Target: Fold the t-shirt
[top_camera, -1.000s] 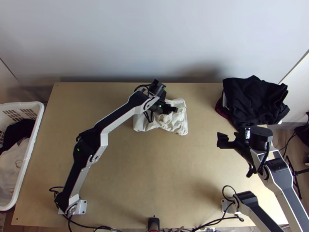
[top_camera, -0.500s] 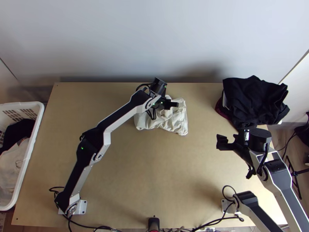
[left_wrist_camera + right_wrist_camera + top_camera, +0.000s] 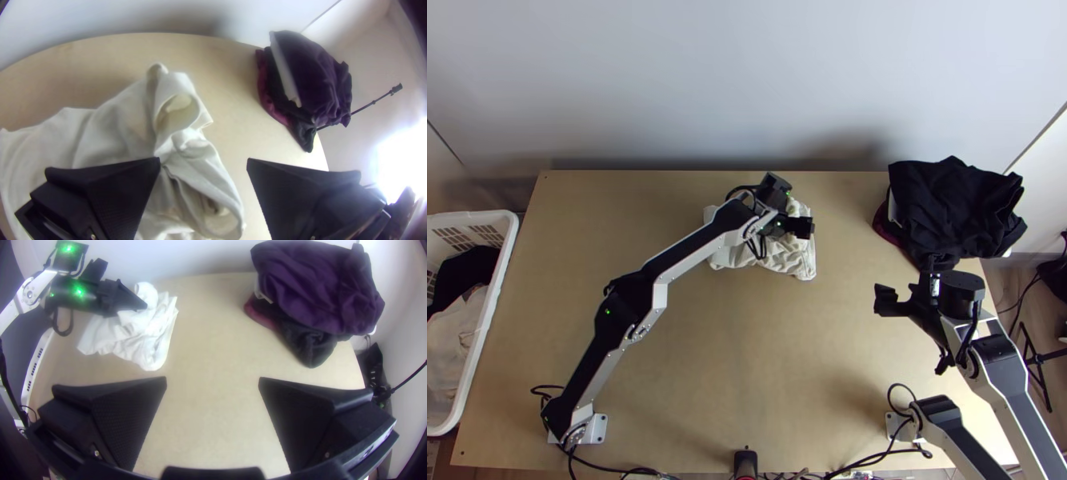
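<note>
soft shirt (image 3: 791,260), bunched up: pinch it by an edge, not by the heap

the shirt lies rumpled on the far part of the table (image 3: 747,352), about midway across, pale and wrinkled, with layers heaped on each other. in the left wrist view one side curls up into an open roll (image 3: 180,111), perhaps a sleeve or hem, and a second loop of cloth (image 3: 224,218) gapes near it.

the left gripper (image 3: 203,161) is at the shirt with its fingers wide and nothing between them pinched: one finger is over the cloth, the other out past its edge. whether either touches the fabric i can't tell. the right gripper (image 3: 212,380) is well apart from it, on the near side of the dark pile (image 3: 951,208), fingers wide too, holding nothing.

i'd expect it to handle light and limp, with no stiffness to help; it should take creases easily and isn't fragile. wide flat fingers ought to grip it well, but a deep bite could gather several layers and drag the whole bundle. the raised roll looks the handiest hold: close low on its edge, lift gently and let the weight open the folds. a second hold on the opposite edge would help spread it flat before folding.
</note>
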